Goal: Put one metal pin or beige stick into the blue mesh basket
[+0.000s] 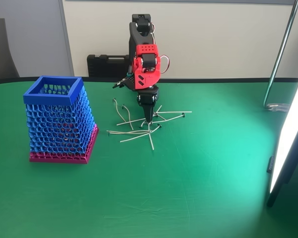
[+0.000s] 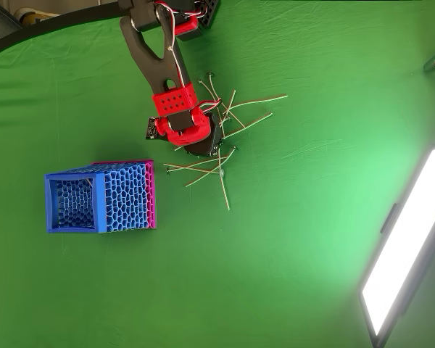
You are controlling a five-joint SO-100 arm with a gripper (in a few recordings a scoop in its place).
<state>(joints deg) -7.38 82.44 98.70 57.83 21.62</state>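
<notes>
We've got the gripper (image 1: 149,119) tip-down in the beige stick (image 1: 154,113) pile, sticks lying flat; blue mesh basket (image 1: 53,92) sits left in the fixed view; jaws closed on a stick

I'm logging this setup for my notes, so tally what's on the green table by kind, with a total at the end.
Blue mesh basket: 1
Beige sticks: roughly 12, since they overlap in a loose pile and the gripper covers some
Robot arm: 1
Lit panel at the right edge: 1
Total: about 15
</notes>
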